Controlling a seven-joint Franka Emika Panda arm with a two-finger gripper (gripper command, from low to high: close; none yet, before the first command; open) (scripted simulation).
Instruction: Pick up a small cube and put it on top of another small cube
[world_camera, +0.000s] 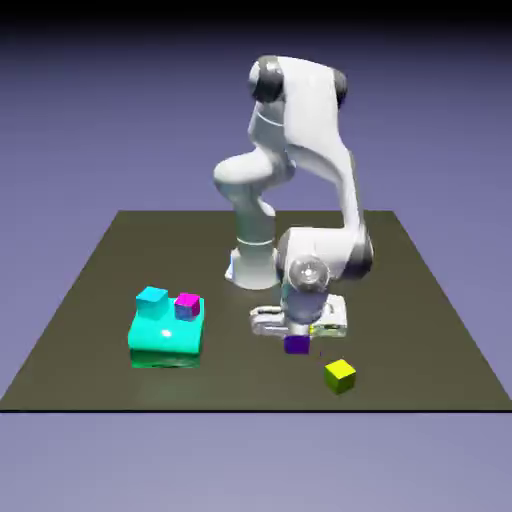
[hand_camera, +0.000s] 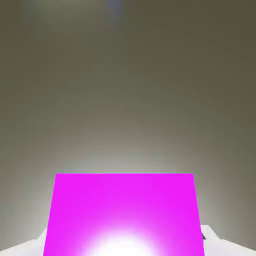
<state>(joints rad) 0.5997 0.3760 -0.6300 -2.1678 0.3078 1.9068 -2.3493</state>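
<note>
— Near the front of the table, under the arm, do you see it? The gripper (world_camera: 297, 338) is low, with the small cube (world_camera: 296, 345) right at its tips.

— The dark purple one? Has it got hold of it?

— I'd say so. In the hand view the magenta top of the small cube (hand_camera: 124, 214) fills the space between the pale fingertips (hand_camera: 214, 240), which sit tight against both its sides. So the fingers are pinching the cube, as far as I can judge. Whether it is off the table yet, I can't tell; it looks barely raised, if at all.

— And where does it go?

— Most likely onto the yellow cube (world_camera: 340, 375), same size, sitting near it toward the exterior view's right and closer to the front edge. They are apart, not touching.

— What about that turquoise thing?

— The big teal block (world_camera: 166, 340) on the exterior view's left carries a cyan cube (world_camera: 152, 300) and a magenta-topped cube with blue sides (world_camera: 186, 305). Well apart from the gripper.

— So how far along?

— The grasp looks done. Lifting, carrying over the yellow cube, lowering squarely and letting go are left.
</note>
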